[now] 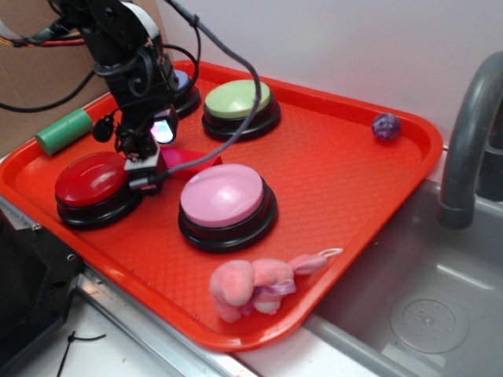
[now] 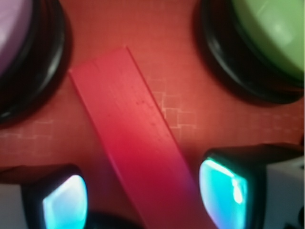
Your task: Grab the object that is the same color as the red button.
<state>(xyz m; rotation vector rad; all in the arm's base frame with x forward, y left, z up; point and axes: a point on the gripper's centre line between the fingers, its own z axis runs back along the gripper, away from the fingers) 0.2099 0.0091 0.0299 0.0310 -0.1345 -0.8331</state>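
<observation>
The object, a small flat red block, lies slanted on the red tray and runs down between my gripper's two fingers. In the exterior view the block pokes out to the right of the gripper, between the red button and the pink button. My gripper is open and low over the block's near end. One glowing cyan fingertip stands on each side, with a gap to the block on both sides.
A green button and a blue-purple button sit behind the gripper. A green cylinder lies on the tray at the left. A purple ball and a pink plush rest on the tray. A sink with a faucet lies to the right.
</observation>
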